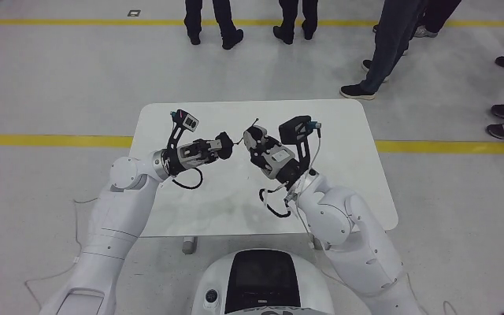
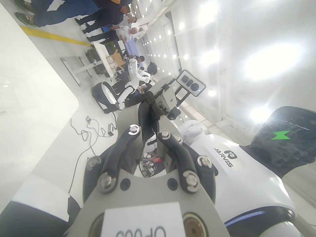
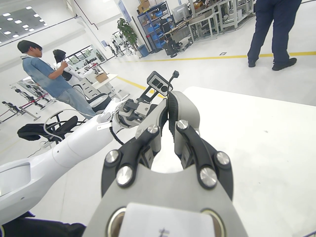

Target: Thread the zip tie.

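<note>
my right gripper [image 3: 168, 104] is clenched on the zip tie [image 3: 175, 73] above the desk [image 1: 339, 126]; my left gripper [image 2: 147, 104], clenched, sits just left.

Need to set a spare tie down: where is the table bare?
Bare: the table's right end, between the right arm and the right edge; also the near strip, from the grippers to the near edge. Crowded: mid-table toward the back, where the left gripper and right gripper meet at the tie.
</note>
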